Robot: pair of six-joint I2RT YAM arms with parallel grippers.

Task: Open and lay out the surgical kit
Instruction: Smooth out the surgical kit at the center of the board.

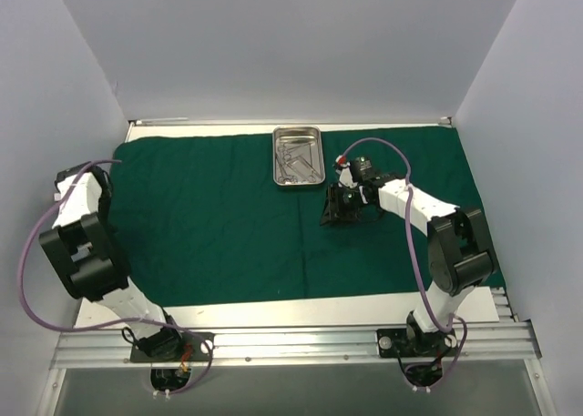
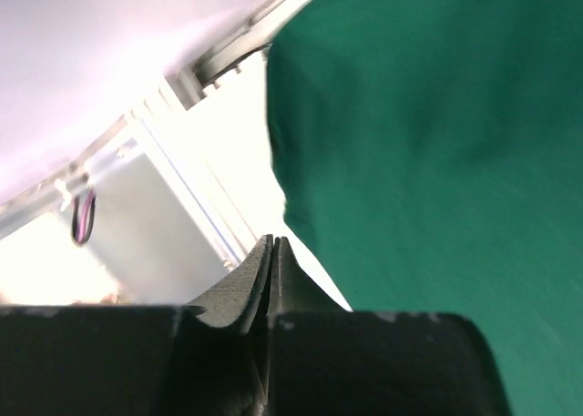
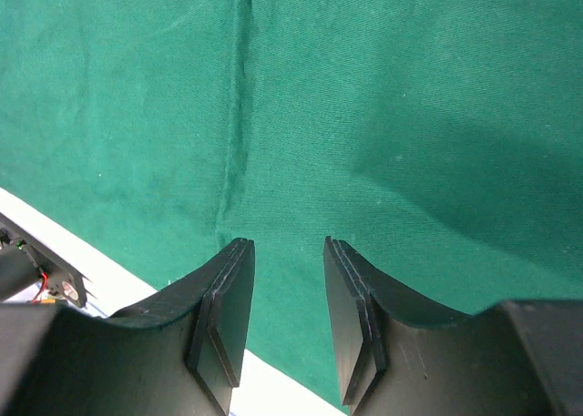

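White walls [image 1: 273,43] close in the table [image 1: 273,311] on the left, far and right sides. A strip of the table's pale top shows along the near edge.

The dark green cloth drape [image 1: 209,216] lies spread flat over most of the table. It is a matte woven fabric with soft wrinkles, and the right wrist view shows one straight fold line running through it. Its left edge stops just short of the table's left side, where white surface and a metal rail [image 2: 219,61] show.

At the far middle of the drape sits the steel tray [image 1: 277,157], a small shiny rectangle with rounded corners and a raised rim, its long side running near to far. Inside it is a loose pile of slim silver instruments [image 1: 299,161], some with ring handles. They are too small to tell apart.

The right gripper [image 3: 287,252] hangs over the drape just near and right of the tray. Its flat dark fingers stand partly apart with only green cloth visible in the gap, so it grasps nothing. Whether the tips touch the fabric cannot be told.

The left gripper [image 2: 273,252] is at the far left by the drape's edge, its fingers pressed together and empty.
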